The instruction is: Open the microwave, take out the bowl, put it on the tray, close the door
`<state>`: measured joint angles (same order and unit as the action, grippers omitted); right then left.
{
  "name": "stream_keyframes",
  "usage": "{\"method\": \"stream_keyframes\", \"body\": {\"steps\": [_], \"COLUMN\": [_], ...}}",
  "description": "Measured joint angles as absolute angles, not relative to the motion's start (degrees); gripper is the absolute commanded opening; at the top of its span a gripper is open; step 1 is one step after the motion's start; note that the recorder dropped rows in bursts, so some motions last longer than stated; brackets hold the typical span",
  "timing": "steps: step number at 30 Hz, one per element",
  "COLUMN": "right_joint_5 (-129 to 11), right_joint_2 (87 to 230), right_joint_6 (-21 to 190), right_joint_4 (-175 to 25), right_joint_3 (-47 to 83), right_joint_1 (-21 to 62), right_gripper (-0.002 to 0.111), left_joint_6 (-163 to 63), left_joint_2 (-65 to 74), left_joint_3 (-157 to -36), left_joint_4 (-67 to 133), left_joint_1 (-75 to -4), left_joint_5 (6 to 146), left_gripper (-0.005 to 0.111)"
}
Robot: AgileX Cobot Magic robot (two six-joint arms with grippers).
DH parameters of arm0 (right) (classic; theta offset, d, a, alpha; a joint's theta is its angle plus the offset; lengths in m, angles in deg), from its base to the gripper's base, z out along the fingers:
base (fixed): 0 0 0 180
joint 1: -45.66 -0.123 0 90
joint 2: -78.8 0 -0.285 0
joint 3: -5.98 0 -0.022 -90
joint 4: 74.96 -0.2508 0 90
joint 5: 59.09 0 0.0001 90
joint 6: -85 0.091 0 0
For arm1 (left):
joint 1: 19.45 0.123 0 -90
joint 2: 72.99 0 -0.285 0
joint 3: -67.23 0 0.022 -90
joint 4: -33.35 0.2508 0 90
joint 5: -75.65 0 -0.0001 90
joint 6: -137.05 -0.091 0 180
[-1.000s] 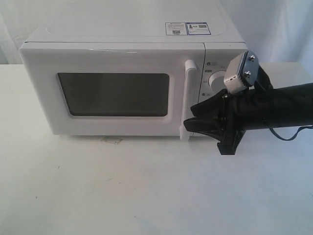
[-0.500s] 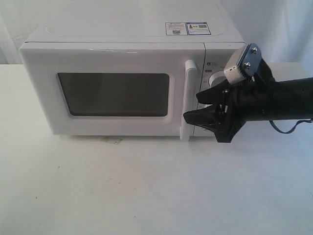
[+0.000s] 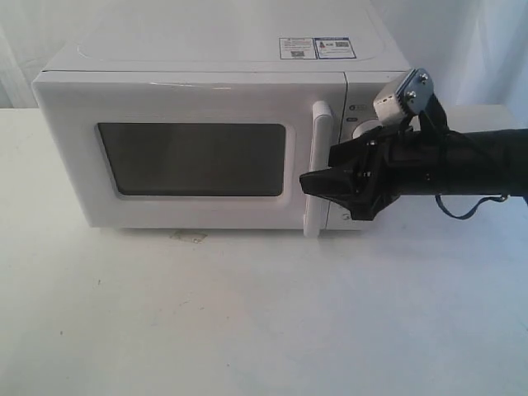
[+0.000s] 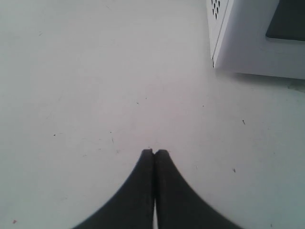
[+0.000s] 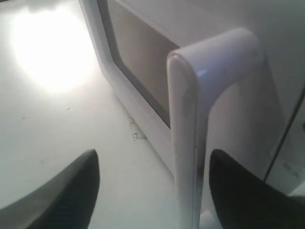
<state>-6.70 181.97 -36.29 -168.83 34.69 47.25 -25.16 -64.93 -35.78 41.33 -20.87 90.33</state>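
The white microwave (image 3: 206,82) stands at the back of the table with its door (image 3: 74,157) shut. The dark window shows nothing of the bowl, which is hidden. My right gripper (image 3: 318,170) is open and straddles the tall white handle (image 3: 320,132) at mid height. In the right wrist view the handle (image 5: 186,143) stands between the two black fingers of the right gripper (image 5: 152,160), nearer one finger, with gaps on both sides. My left gripper (image 4: 154,151) is shut on nothing, well above the table near a corner of the microwave (image 4: 248,43).
The white table (image 3: 247,313) stretches out in front of the microwave. My right arm (image 3: 470,169) crosses the control panel and covers most of the knobs (image 3: 367,130). Stickers (image 3: 318,47) lie on the microwave's top. No tray is in view.
My right gripper has moved a little, close by the door handle. The door stays shut.
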Motion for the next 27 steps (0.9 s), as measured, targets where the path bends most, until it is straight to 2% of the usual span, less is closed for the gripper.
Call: {"method": "stream_keyframes", "body": {"steps": [13, 18, 23, 27], "right_joint_5": [-5.47, -4.8, -2.85, -2.08], "right_joint_2": [185.77, 186.26, 187.37, 188.24], "right_joint_6": [-35.15, -35.15, -35.15, -35.15], "right_joint_4": [-167.43, -168.15, -169.3, -169.97], "right_joint_3": [33.02, 33.02, 33.02, 33.02], "right_joint_1": [46.15, 46.15, 46.26, 46.35], "right_gripper": [0.061, 0.055, 0.041, 0.018], "left_joint_6": [-25.16, -25.16, -25.16, -25.16], "left_joint_2": [-64.93, -64.93, -64.93, -64.93], "left_joint_3": [-35.78, -35.78, -35.78, -35.78], "left_joint_4": [41.39, 41.39, 41.39, 41.39], "left_joint_1": [-20.87, -20.87, -20.87, -20.87], "left_joint_5": [90.33, 90.33, 90.33, 90.33], "left_gripper": [0.0, 0.0, 0.0, 0.0]}}
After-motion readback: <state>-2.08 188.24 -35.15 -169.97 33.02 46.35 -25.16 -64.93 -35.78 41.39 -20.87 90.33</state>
